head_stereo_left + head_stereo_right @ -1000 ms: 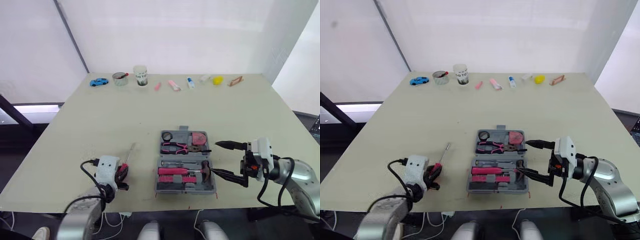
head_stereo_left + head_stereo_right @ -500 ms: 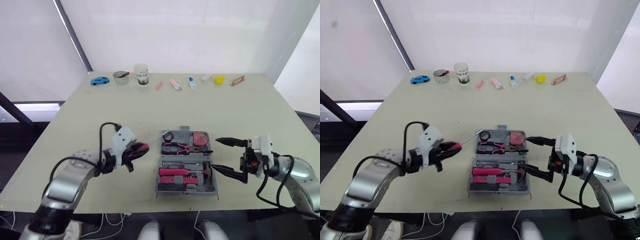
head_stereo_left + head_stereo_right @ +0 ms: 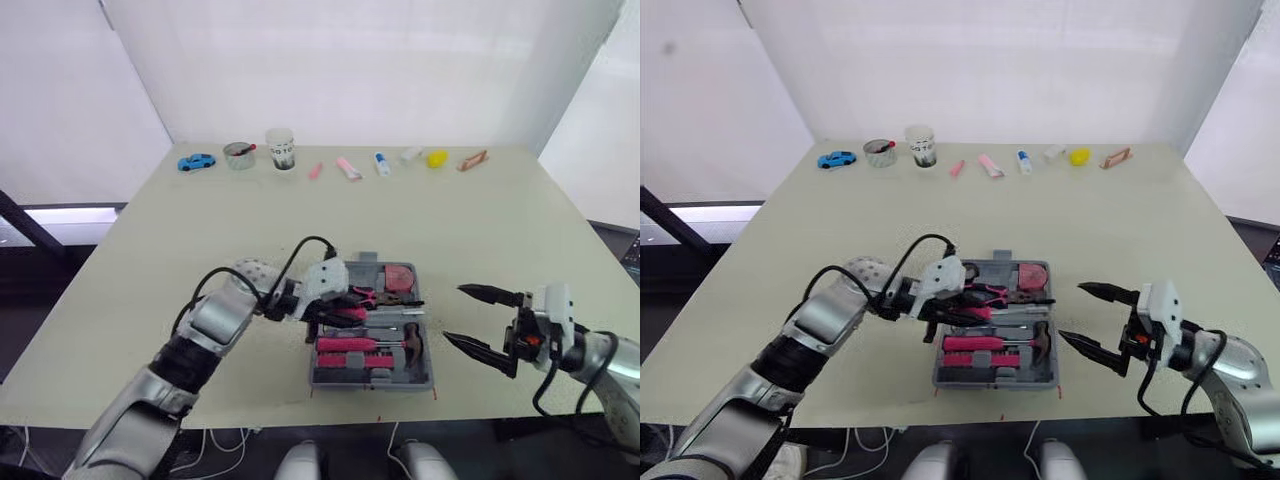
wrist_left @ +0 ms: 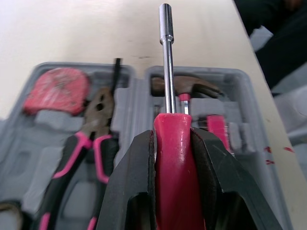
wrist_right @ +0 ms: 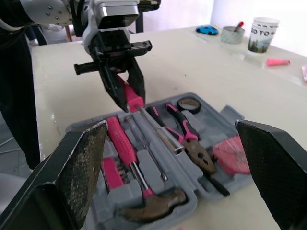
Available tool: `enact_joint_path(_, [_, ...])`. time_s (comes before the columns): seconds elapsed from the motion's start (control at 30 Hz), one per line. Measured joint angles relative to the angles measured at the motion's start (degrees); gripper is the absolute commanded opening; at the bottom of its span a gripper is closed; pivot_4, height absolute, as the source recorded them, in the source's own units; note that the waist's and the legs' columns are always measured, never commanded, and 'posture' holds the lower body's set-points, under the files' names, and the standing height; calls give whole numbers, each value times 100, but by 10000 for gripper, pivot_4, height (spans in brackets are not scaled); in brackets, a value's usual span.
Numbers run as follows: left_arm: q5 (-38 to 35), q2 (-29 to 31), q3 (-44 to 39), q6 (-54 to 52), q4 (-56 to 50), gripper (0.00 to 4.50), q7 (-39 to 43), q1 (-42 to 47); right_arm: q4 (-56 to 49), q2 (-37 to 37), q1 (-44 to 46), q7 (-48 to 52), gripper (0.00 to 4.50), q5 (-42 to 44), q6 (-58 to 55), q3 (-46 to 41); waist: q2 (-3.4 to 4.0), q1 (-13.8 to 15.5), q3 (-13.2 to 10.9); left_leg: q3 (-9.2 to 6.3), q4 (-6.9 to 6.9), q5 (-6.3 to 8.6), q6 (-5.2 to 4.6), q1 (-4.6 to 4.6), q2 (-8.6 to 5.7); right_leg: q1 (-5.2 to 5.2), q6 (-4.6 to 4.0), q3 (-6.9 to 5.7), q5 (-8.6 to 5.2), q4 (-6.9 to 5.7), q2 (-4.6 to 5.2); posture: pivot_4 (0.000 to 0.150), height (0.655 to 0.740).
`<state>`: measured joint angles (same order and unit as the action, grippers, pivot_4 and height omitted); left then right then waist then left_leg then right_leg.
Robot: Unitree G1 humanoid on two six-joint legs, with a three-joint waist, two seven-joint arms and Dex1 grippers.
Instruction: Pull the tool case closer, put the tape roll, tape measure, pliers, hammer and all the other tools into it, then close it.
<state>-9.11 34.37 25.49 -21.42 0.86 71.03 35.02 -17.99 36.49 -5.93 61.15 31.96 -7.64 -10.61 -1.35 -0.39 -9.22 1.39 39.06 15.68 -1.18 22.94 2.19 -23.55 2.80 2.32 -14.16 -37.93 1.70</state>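
Four cameras, one shared tool case [image 3: 370,380]

The head's two eyes look forward and down over the whole table [image 3: 480,220] from well back. The wrist cameras sit low and close, facing each other across the tool case, the left nearest; all four share it

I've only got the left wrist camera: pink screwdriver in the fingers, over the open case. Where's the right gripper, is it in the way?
Observer: No. The right gripper hangs open just off the right side of the tool case, holding nothing.
Operator: Is the tape roll packed?
Observer: Yes, the tape roll lies in a corner pocket next to the handles of the pliers.
Operator: Besides the screwdriver I'm holding, what else is out on the table?
Observer: A toy car, a paper cup and other small things line its far edge.
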Motion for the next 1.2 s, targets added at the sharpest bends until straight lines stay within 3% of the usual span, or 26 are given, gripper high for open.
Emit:
enact_joint_path(0.2, [239,-456,478,-272,-284,6069,-153,-100,1,78,-355,27,45000,-8,165,-377,2,-34,1,-10,10,0,-1,-7,2,1,2,10,1,-7,-3,1500,7400])
enact_joint_path(0.43, [532,-427,692,-735,-540,6069,-462,-596,-125,308,-662,376,45000,47,168,-392,6,-30,0,-13,10,0,-1,-8,5,1,2,15,1,-9,-7,1500,7400])
enact_joint_path(0.73, [663,-114,644,-1198,-1059,6069,-616,-812,259,749,-465,1049,45000,112,180,-389,6,-31,0,-16,12,0,-1,-9,4,3,2,16,1,-8,-9,1500,7400])
enact_joint_path(1.2, [548,246,714,-1852,-1409,6069,-468,-858,566,630,-64,1205,45000,-4,327,-257,6,-3,0,-14,13,0,-1,-6,4,4,2,12,1,-8,-8,1500,7400])
